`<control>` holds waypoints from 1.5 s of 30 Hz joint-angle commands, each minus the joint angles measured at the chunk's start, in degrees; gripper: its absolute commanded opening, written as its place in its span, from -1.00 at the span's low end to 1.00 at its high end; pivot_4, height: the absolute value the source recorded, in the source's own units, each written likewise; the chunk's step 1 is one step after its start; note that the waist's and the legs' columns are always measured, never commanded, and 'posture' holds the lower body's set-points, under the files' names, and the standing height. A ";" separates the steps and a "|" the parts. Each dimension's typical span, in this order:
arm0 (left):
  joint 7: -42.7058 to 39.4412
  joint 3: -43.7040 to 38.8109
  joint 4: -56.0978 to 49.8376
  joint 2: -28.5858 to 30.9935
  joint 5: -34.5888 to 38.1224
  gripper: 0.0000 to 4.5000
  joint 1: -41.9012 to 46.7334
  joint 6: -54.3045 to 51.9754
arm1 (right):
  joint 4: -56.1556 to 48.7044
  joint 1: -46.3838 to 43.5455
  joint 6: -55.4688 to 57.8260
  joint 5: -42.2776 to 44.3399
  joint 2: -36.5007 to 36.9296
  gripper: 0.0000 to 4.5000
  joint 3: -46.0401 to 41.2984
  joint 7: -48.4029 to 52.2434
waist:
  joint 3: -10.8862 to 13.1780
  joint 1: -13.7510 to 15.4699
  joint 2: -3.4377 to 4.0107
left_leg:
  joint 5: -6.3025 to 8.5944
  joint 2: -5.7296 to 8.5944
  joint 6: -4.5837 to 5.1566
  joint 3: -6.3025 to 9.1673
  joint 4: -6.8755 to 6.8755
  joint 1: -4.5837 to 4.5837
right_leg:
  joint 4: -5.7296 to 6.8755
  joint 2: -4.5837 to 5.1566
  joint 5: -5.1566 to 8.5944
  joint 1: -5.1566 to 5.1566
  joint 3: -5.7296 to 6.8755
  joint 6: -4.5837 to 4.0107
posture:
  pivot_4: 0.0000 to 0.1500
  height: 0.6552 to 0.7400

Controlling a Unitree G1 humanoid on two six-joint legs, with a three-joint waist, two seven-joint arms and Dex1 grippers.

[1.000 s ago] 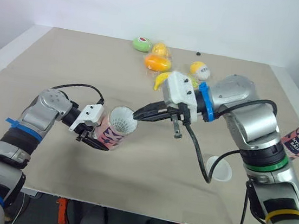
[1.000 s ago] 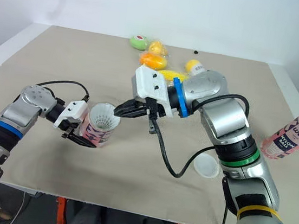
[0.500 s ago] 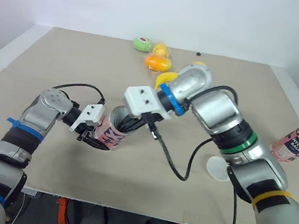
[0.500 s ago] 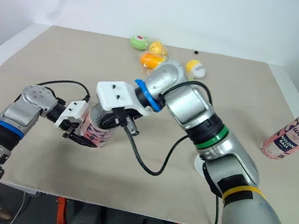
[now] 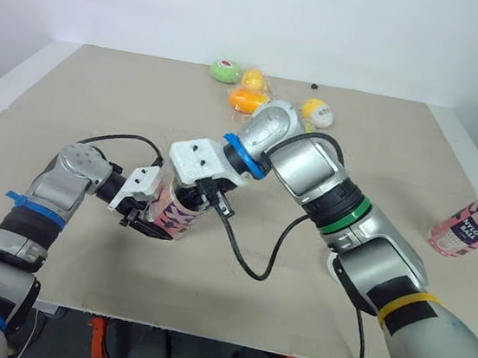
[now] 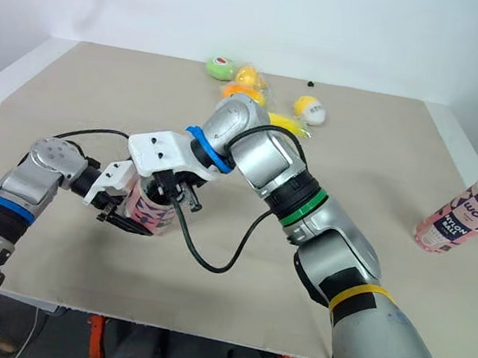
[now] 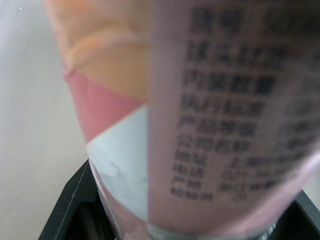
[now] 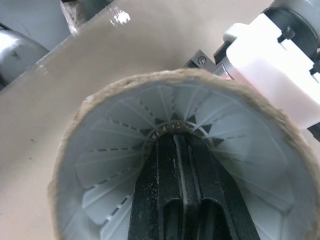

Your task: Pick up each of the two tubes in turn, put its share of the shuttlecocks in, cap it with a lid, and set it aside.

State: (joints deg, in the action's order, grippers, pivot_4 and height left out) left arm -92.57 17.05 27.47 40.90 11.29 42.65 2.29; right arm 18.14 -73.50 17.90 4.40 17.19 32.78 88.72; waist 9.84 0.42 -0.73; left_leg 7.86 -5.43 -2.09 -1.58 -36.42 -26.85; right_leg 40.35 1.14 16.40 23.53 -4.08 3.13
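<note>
My left gripper [image 5: 150, 219] is shut around a pink patterned tube [image 5: 172, 214], holding it tilted just above the table with its mouth toward the right arm. Up close the tube [image 7: 200, 125] shows printed text, and one black finger [image 7: 75, 210] presses its side. My right gripper [image 8: 179, 142] is pushed into the tube's mouth [image 5: 191, 196], fingers shut together, tips at the centre of a white shuttlecock [image 8: 117, 167] lying inside the tube. A second pink tube [image 5: 477, 227] stands upright at the table's far right edge.
At the back of the tan table [image 5: 99, 109] lie a green ball [image 5: 225, 72], orange and yellow toys [image 5: 249, 100] and a yellow-white ball [image 5: 320, 112]. A black cable [image 5: 250, 263] loops from the right wrist over the table.
My right gripper has moved left from outside the tube's mouth and gone into it, pushing the shuttlecock deeper. The left gripper and tube have stayed put.
</note>
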 commanded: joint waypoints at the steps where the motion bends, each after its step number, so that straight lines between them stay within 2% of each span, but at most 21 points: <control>1: 0.08 -0.63 -0.61 -0.43 -0.66 0.15 -0.82 0.36 | -2.56 -4.38 3.24 6.34 3.40 -0.97 -7.84 3.52 | 0.00 0.00 -0.01 | 0.01 0.01 -0.02 -0.01 0.00 -0.01 | 0.00 0.03 0.01 -0.01 -0.01 -0.01 | 1.00 -0.07; 8: 0.34 -2.65 0.39 -3.21 0.73 0.15 -0.45 2.87 | -8.88 -4.81 4.58 13.03 17.38 -0.97 -9.97 3.78 | 0.02 0.16 0.00 | 0.01 0.06 -0.02 -0.02 0.05 -0.09 | -0.01 0.11 0.10 0.04 0.03 -0.03 | 1.00 -0.07; 12: 0.82 -6.19 -0.50 -6.95 5.25 0.15 -0.70 2.52 | -14.05 -0.14 4.78 13.57 26.60 -0.97 -13.40 3.78 | 0.04 0.13 -0.05 | 0.03 0.07 -0.04 -0.08 0.06 -0.38 | -0.04 0.15 0.11 0.30 0.02 -0.02 | 1.00 -0.07; 16: 2.18 -9.27 -1.83 -11.21 9.58 0.15 -1.62 1.13 | -19.71 8.28 8.33 13.33 34.52 -0.97 -17.19 1.23 | 0.05 -0.01 -0.05 | 0.03 0.07 -0.04 -0.08 0.20 -0.51 | -0.02 0.12 0.13 0.47 0.01 -0.06 | 1.00 -0.07; 18: 2.57 -9.77 -2.38 -12.58 10.50 0.15 -2.34 0.30 | -22.37 11.95 9.53 12.96 36.82 -0.71 -17.96 0.08 | 0.05 -0.03 -0.04 | 0.04 0.07 -0.03 -0.06 0.24 -0.51 | -0.01 0.10 0.15 0.47 0.01 -0.07 | 1.00 -0.07; 21: 5.09 -9.45 -2.27 -18.56 11.78 0.15 -5.06 0.93 | -25.32 23.02 8.25 10.22 43.15 -0.13 -19.23 -1.28 | 0.07 -0.40 0.03 | 0.04 0.07 -0.02 -0.11 0.36 -0.50 | 0.00 0.07 0.13 0.58 -0.07 -0.12 | 1.00 -0.07; 22: 6.20 -9.28 -2.03 -20.44 12.06 0.15 -5.61 0.39 | -25.49 25.81 7.15 9.22 44.78 -0.06 -19.43 -1.51 | 0.05 -0.11 0.03 | 0.04 0.07 -0.02 -0.09 0.36 -0.50 | 0.00 0.07 0.13 0.57 -0.06 -0.11 | 1.00 -0.07; 23: 6.65 -9.16 -2.30 -21.82 12.50 0.15 -6.13 -0.94 | -25.72 27.83 6.84 8.76 45.90 0.21 -19.82 -1.70 | 0.06 0.03 0.04 | 0.05 0.09 -0.01 -0.04 0.33 -0.42 | -0.04 0.06 0.21 0.39 -0.04 -0.05 | 1.00 -0.07; 24: 7.72 -9.09 -1.70 -23.53 12.16 0.15 -6.32 -0.80 | -25.10 29.79 6.23 8.08 47.08 0.27 -20.05 -1.76 | 0.06 0.02 0.05 | 0.06 0.21 -0.01 -0.07 0.27 -0.45 | -0.08 0.15 0.24 0.35 -0.11 0.09 | 1.00 -0.07; 27: 10.31 -8.59 0.05 -27.47 11.05 0.15 -6.64 -0.81 | -22.88 34.91 3.75 5.96 50.07 0.27 -20.44 -1.37 | 0.09 -0.18 0.09 | 0.05 0.27 -0.01 -0.06 0.09 -0.51 | -0.07 0.17 0.13 0.39 -0.16 0.18 | 1.00 -0.07; 31: 11.22 -5.66 1.79 -29.82 7.21 0.15 -7.00 1.63 | -18.44 38.38 2.15 4.17 51.16 0.27 -20.71 -2.50 | 0.08 -0.24 0.09 | 0.01 0.27 -0.03 -0.05 0.03 -0.33 | -0.07 0.16 0.12 0.27 -0.18 0.36 | 1.00 -0.07; 37: 8.90 -0.59 3.36 -28.08 1.60 0.15 -6.44 1.53 | -11.29 39.55 0.34 1.74 49.99 0.27 -20.67 -4.31 | 0.07 -0.25 0.11 | -0.06 0.27 -0.05 -0.05 -0.02 -0.31 | -0.08 0.13 -0.02 0.28 -0.24 0.36 | 1.00 -0.07; 45: 8.59 0.02 4.35 -27.29 0.31 0.15 -6.64 2.97 | -8.08 39.26 -0.60 0.11 47.99 0.27 -19.78 -4.89 | 0.02 -0.28 0.19 | -0.05 0.28 -0.05 -0.03 0.06 -0.29 | -0.09 0.10 -0.02 0.24 -0.25 0.22 | 1.00 -0.07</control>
State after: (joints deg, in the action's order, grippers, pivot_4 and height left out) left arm -83.60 16.03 30.83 12.52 13.35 36.72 5.08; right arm 10.46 -33.69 17.74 4.80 64.80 14.45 83.58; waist 9.86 0.15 -0.54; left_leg 7.81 -5.16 -2.14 -1.61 -36.36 -27.14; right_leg 40.26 1.24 16.38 23.77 -4.33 3.35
